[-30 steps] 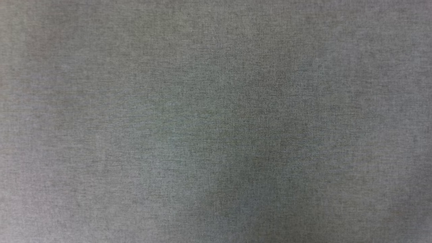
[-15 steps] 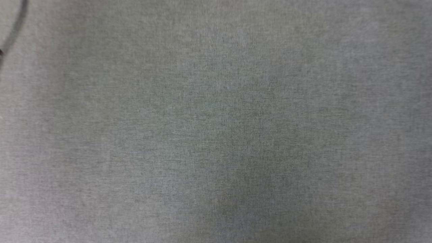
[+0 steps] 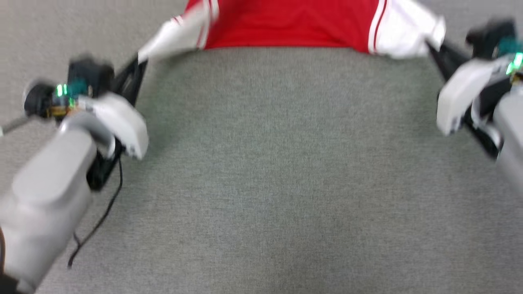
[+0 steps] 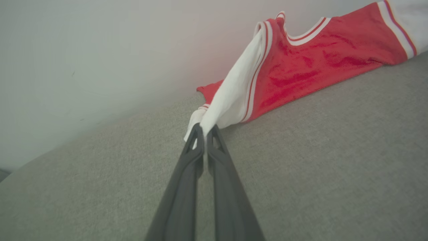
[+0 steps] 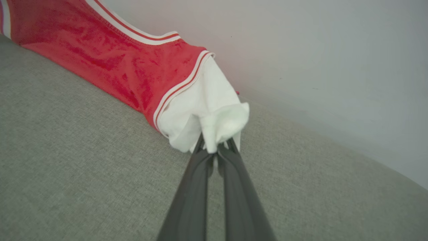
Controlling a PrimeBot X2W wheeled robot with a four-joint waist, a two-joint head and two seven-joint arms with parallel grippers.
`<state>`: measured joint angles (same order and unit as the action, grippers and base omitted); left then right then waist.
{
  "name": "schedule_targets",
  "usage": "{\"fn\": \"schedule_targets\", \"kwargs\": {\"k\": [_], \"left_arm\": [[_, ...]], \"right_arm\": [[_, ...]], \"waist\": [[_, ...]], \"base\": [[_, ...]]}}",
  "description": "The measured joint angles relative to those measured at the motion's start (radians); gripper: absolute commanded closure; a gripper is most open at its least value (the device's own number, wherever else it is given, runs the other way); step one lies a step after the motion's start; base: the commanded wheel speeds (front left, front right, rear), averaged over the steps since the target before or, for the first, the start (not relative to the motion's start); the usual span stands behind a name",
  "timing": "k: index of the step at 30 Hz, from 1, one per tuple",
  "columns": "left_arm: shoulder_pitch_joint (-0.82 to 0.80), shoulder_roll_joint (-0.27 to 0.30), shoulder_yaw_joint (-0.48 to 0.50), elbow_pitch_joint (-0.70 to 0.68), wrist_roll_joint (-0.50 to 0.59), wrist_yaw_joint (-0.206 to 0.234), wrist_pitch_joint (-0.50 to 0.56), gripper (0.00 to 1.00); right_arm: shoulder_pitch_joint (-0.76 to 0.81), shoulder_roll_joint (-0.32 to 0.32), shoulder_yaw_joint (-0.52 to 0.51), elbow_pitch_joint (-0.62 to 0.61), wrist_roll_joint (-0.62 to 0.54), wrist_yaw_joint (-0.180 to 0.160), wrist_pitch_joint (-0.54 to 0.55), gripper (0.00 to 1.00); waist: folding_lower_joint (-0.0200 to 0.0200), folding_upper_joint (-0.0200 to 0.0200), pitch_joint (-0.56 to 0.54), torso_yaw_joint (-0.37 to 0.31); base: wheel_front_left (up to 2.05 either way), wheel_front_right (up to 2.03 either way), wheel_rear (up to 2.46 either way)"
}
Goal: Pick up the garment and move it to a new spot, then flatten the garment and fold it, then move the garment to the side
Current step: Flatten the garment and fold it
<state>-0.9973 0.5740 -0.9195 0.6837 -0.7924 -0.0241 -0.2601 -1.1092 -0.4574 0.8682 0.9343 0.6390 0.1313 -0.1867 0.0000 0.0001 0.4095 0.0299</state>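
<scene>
- The red jersey T-shirt with white short sleeves [image 3: 286,24] is sitting at the far side of the grey woven fabric surface [image 3: 261,163], up at the top edge of the head view, and it is stretching sideways between the two grippers.
- Its red body [image 4: 301,67] is meeting the grey surface along its near edge, and the red-and-white striped neckline trim [image 4: 304,33] is showing along the top in the left wrist view.
- The white sleeve on the robot's left [image 4: 234,97] is being pulled out into a taut, narrow point.
- The left gripper [image 4: 204,130] is pinching the tip of that sleeve, its two long dark fingers pressed together on the cloth.
- The white sleeve on the robot's right [image 5: 204,110] is bunching and folding over at its end.
- The right gripper [image 5: 214,147] is clamping that bunched sleeve, fingers squeezed tight around it.
- In the head view the left gripper [image 3: 139,65] and the right gripper [image 3: 429,47] are standing well apart, both blurred.
- A thin black cable [image 3: 102,216] is trailing down beside the pale left forearm [image 3: 45,196].
- A plain pale wall [image 5: 334,50] is rising behind the shirt.
</scene>
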Motion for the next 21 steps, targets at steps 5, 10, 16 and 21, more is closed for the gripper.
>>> {"fn": "schedule_targets", "kwargs": {"k": [5,10,16,21], "left_arm": [[0.219,0.055,0.032,-0.114,-0.023,0.045,0.0,1.0],[0.412,0.108,0.041,-0.213,-0.05,0.092,-0.002,1.0],[0.603,0.177,0.025,-0.302,-0.091,0.14,-0.002,1.0],[0.736,0.233,0.017,-0.379,-0.132,0.184,0.007,1.0]], "right_arm": [[0.167,-0.043,0.045,-0.059,0.057,0.0,-0.012,1.0],[0.316,-0.105,0.068,-0.128,0.107,0.0,-0.01,1.0],[0.487,-0.182,0.075,-0.21,0.153,0.0,0.025,1.0],[0.644,-0.243,0.061,-0.296,0.18,0.0,0.055,1.0]], "waist": [[-0.0001,0.0,-0.079,-0.005],[-0.0001,0.0,-0.158,-0.01],[-0.0002,0.0,-0.248,-0.013],[-0.0003,0.0,-0.317,-0.009]], "base": [[0.0,0.0,0.0],[0.0,0.0,0.0],[0.0,0.0,0.0],[0.0,0.0,0.0]]}}
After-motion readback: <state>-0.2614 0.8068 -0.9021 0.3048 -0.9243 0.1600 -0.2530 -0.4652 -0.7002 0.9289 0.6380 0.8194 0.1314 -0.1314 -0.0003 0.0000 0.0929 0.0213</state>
